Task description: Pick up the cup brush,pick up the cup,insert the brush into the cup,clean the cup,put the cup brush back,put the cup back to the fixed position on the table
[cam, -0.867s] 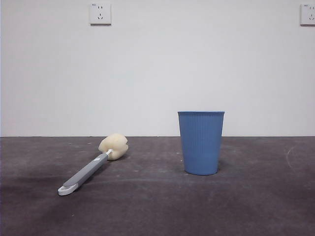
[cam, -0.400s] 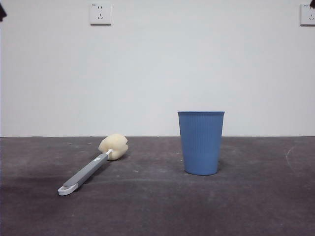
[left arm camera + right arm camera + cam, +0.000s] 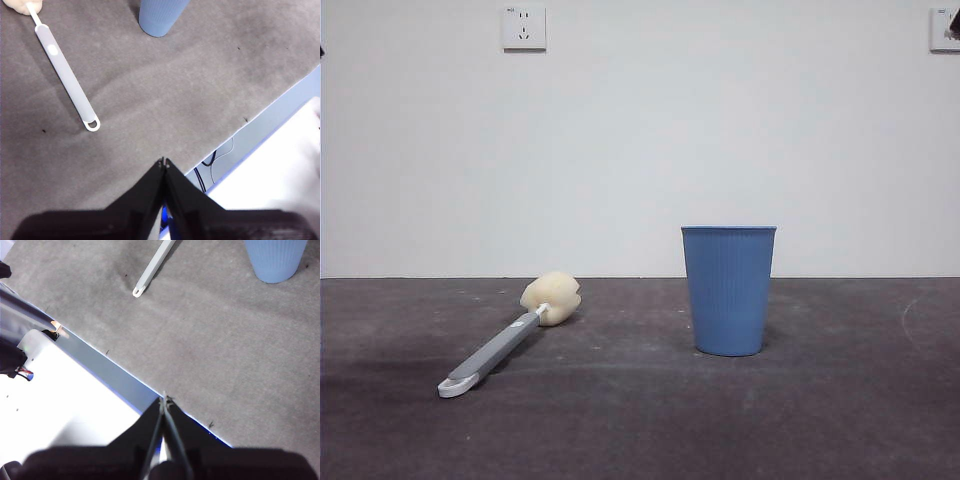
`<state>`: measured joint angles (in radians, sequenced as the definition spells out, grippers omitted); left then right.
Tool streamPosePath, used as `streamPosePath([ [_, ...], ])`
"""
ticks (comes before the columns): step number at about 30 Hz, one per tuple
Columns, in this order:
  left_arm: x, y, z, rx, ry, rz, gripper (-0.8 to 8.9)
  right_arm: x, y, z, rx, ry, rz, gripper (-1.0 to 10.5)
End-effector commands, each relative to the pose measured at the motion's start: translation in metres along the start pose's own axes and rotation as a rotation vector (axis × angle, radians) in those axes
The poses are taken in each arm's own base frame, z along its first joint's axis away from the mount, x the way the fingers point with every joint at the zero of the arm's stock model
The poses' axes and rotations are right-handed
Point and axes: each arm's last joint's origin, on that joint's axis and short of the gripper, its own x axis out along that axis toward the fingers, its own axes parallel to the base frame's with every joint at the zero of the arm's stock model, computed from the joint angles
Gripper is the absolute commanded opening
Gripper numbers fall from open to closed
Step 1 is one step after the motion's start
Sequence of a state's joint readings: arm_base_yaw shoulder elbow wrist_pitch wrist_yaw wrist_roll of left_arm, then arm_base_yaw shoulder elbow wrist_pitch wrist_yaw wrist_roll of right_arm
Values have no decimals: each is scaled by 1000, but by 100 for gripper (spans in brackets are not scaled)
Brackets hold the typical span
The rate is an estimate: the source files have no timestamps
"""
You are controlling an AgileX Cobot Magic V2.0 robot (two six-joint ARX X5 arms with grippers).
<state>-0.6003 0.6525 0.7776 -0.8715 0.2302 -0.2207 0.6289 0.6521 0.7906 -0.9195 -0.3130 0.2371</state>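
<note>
The cup brush (image 3: 505, 340) lies flat on the table (image 3: 640, 420), left of centre, its cream-yellow sponge head (image 3: 551, 298) toward the wall and its white looped end toward me. The blue ribbed cup (image 3: 728, 290) stands upright to its right. The brush handle (image 3: 65, 80) and the cup's base (image 3: 159, 17) show in the left wrist view, and the handle's end (image 3: 150, 270) and the cup (image 3: 275, 260) in the right wrist view. My left gripper (image 3: 164, 162) is shut and empty, above the table's near edge. My right gripper (image 3: 163, 401) is shut and empty, also over that edge.
A white wall with two sockets (image 3: 524, 28) stands behind the table. The table's near edge (image 3: 240, 130) has a blue-white surface and cables beyond it. Another dark arm part (image 3: 10, 360) shows past the edge in the right wrist view.
A black tip that showed at the front view's top left corner half a second ago has nearly gone. The brush and the cup have not moved.
</note>
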Motion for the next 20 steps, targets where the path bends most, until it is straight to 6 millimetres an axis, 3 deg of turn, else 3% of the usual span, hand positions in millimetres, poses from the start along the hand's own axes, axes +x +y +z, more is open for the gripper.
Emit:
streamPosePath([
  [1, 1, 0, -1, 13, 0, 0, -4, -1, 1, 1, 0, -8, 2, 1],
  [17, 0, -1, -1, 18, -4, -4, -4, -1, 1, 1, 0, -8, 2, 1],
  [20, -5, 1, 3, 71, -92, 66, -4, -1, 1, 1, 0, -8, 2, 1],
])
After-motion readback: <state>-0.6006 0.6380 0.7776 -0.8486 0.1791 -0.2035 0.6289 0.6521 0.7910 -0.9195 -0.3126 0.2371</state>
